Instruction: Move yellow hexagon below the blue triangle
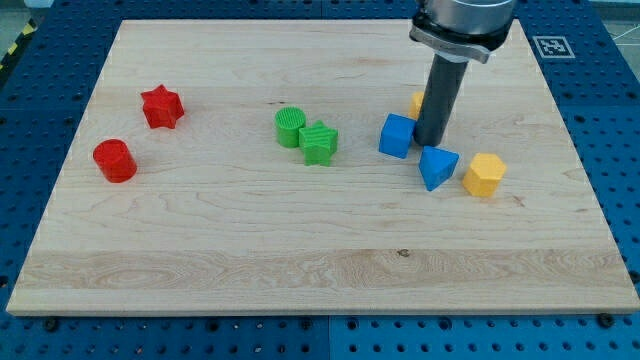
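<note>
The yellow hexagon lies on the wooden board at the view's right, just right of the blue triangle and almost touching it. My tip stands just behind the blue triangle, between it and a blue cube to the left. A second yellow block is mostly hidden behind the rod; its shape cannot be made out.
A green cylinder and a green star-like block sit together mid-board. A red star and a red cylinder lie at the view's left. The board's right edge is near the yellow hexagon.
</note>
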Controlling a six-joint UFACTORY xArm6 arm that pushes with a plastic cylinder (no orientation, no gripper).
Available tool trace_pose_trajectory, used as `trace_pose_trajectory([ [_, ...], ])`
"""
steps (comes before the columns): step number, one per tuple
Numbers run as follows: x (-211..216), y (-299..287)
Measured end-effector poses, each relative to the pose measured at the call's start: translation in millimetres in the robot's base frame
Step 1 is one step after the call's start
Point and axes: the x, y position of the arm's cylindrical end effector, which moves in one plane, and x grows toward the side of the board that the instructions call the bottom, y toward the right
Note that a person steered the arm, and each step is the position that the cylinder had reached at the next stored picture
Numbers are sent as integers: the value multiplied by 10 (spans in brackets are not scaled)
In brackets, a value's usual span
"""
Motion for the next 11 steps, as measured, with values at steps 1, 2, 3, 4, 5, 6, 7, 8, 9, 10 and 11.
trace_pose_trajectory([
  [1, 0, -192],
  [2, 0, -372],
  [3, 0, -490],
  [4, 0, -309],
  [5, 0, 148],
  [6, 0, 991],
  [7, 5, 1370],
  [8, 234, 1288],
  [9, 327, 1147],
  [10, 329, 1049],
  [11, 329, 990],
])
